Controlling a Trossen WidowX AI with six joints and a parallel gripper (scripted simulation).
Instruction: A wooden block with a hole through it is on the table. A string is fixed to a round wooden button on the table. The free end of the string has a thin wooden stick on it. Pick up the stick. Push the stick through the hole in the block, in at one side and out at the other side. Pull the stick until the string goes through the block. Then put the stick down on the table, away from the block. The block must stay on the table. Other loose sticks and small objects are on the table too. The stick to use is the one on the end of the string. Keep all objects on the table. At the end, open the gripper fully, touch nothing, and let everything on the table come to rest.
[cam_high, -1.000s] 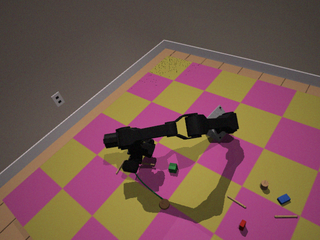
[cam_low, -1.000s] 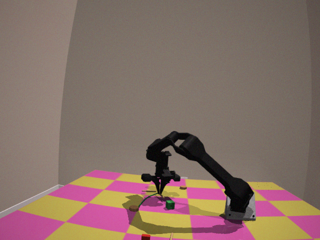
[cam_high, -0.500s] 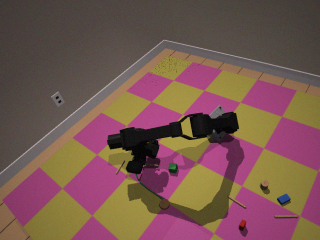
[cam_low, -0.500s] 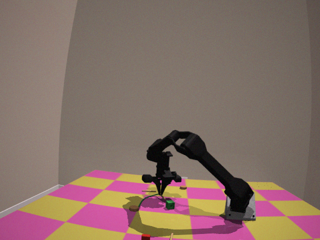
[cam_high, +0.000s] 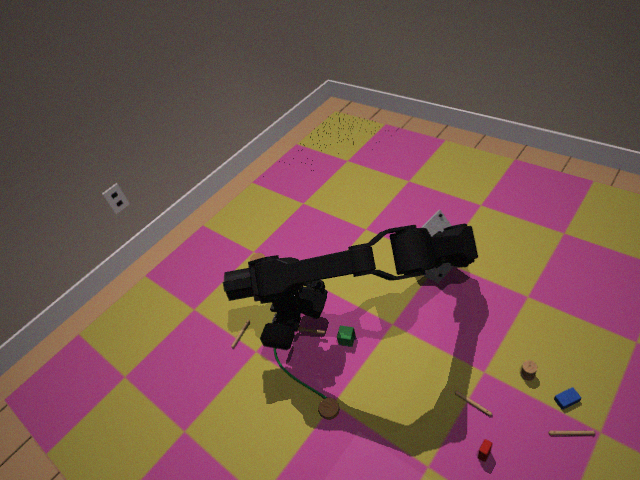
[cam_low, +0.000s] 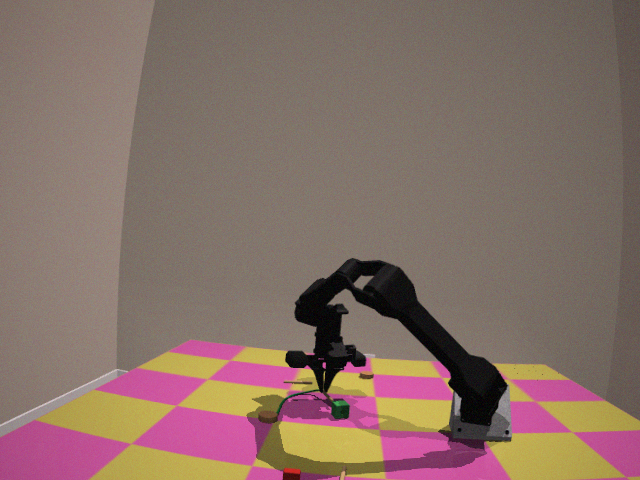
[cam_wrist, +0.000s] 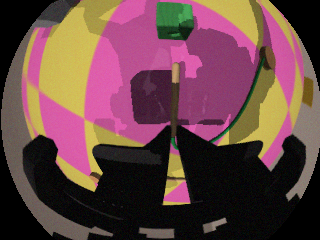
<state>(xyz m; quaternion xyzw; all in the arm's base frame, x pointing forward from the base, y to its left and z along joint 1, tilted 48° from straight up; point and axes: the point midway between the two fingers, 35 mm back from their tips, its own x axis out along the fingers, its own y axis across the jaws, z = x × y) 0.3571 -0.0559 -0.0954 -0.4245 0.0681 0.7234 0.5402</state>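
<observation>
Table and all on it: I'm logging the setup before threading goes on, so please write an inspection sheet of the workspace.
Surface: pink and yellow checks, under arm shadow.
Job's things: stick in the gripper, pointing toward the green block, not through it; string runs to the button.
Clutter: blue block, red block, loose sticks, round piece.
Gripper: shut on the stick.
Cables: nothing seen.
Surroundings: walls, outlet.
</observation>
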